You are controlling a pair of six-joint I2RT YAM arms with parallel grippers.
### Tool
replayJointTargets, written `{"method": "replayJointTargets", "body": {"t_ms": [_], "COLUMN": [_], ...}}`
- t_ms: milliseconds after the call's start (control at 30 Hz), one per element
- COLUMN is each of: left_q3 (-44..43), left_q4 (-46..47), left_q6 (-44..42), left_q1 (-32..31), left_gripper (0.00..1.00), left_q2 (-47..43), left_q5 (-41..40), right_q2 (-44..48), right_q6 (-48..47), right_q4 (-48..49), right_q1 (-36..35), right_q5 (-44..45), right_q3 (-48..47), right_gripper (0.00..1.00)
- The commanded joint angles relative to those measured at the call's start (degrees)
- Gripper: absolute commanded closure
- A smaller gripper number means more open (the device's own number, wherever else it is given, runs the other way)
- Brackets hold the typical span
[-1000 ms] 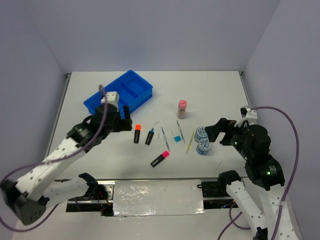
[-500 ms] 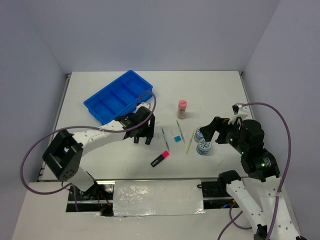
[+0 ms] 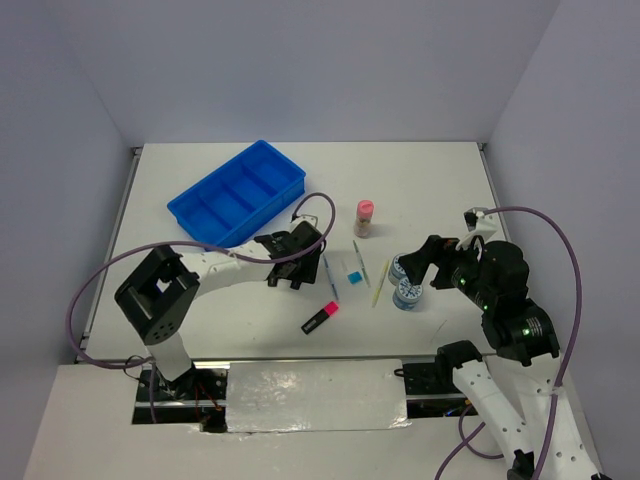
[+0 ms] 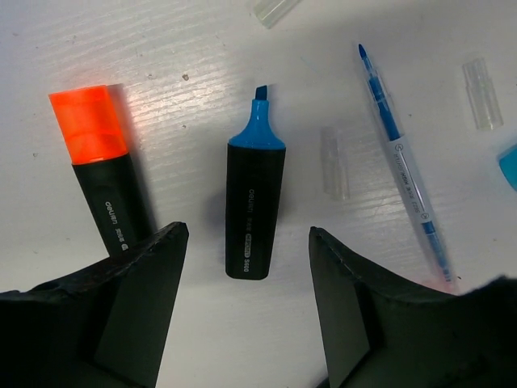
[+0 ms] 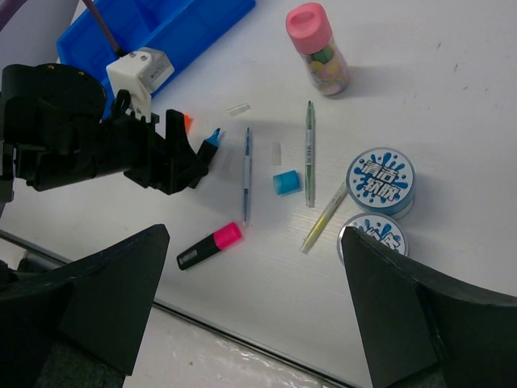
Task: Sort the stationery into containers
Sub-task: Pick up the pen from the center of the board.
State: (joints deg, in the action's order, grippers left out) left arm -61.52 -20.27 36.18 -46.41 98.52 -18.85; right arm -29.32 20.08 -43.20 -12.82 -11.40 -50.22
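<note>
Left gripper [image 4: 246,236] spread astride blue highlighter [image 4: 255,202], orange highlighter [image 4: 103,174] base hidden; right gripper [image 5: 254,234] spread

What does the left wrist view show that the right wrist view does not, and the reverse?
Both wrist views show the black body of the blue highlighter, lying between the fingers of the open left claw. Only the right wrist view shows the blue tray, pink-capped bottle, two discs and pink highlighter. Both show the thin blue pen and the cap of the orange highlighter.
</note>
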Motion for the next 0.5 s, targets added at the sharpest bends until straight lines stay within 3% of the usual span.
{"method": "replayJointTargets", "body": {"t_ms": [0, 200, 467], "left_q3": [-0.8, 0.0, 1.5], "left_q4": [2.3, 4.2, 2.0], "left_q6": [-0.8, -2.0, 0.0], "left_q1": [0.0, 0.0, 0.0], "left_gripper": [0.27, 0.32, 0.53], "left_q2": [1.9, 4.3, 4.1], "left_q5": [-0.7, 1.1, -0.6], "right_q2": [0.3, 0.1, -0.3], "right_q6": [-0.7, -0.6, -0.5], "right_q4": [3.0, 3.3, 3.3], "right_q1": [0.0, 0.0, 0.1], "right_q5": [-1.1, -1.3, -1.6], "right_q3": [0.0, 0.5, 0.3], "right_gripper": [0.05, 0.05, 0.05]}}
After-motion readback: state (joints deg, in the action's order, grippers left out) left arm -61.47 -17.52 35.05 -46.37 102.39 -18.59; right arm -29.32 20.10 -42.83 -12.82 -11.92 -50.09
